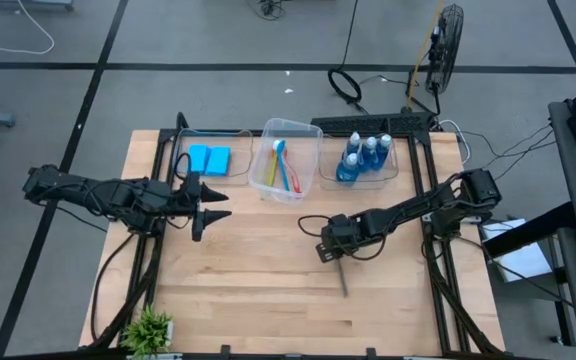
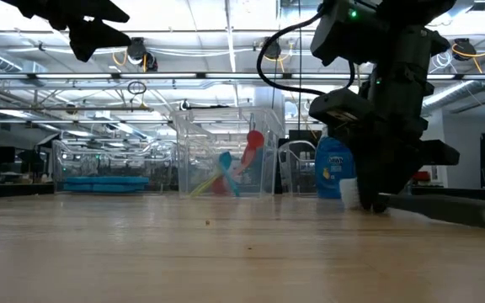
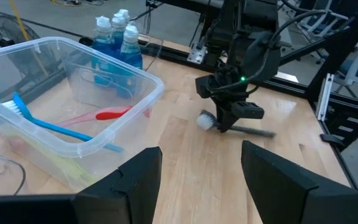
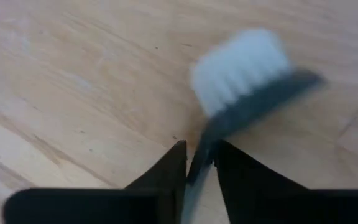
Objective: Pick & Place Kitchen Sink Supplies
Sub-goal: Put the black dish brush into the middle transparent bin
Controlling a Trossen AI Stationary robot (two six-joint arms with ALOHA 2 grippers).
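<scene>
A grey brush with white bristles (image 4: 241,68) is on the wooden table right of centre, its thin handle (image 1: 344,283) pointing toward the near edge. My right gripper (image 1: 330,247) stands over it, shut on it. My left gripper (image 1: 214,206) hangs open above the table's left part, well clear of the brush, with nothing between its fingers (image 3: 135,186). Red, yellow and blue brushes (image 1: 282,165) lie in the middle clear bin. Blue sponges (image 1: 209,158) lie in the left bin, and blue bottles (image 1: 365,155) stand in the right bin. My right gripper pinches the brush's handle just behind the bristle head (image 4: 199,163) between its two fingers. The fingers come steeply from above and lie across the handle. The white head (image 3: 205,120) sticks out on one side, the long handle (image 3: 257,131) on the other, low over the table; whether it is lifted clear I cannot tell.
Three clear bins (image 1: 264,135) stand in a row along the far edge. A small green plant (image 1: 148,328) stands at the near left corner. Bare wood (image 1: 258,270) spreads between the arms and the near edge. Black frame rails (image 1: 438,270) run along both sides.
</scene>
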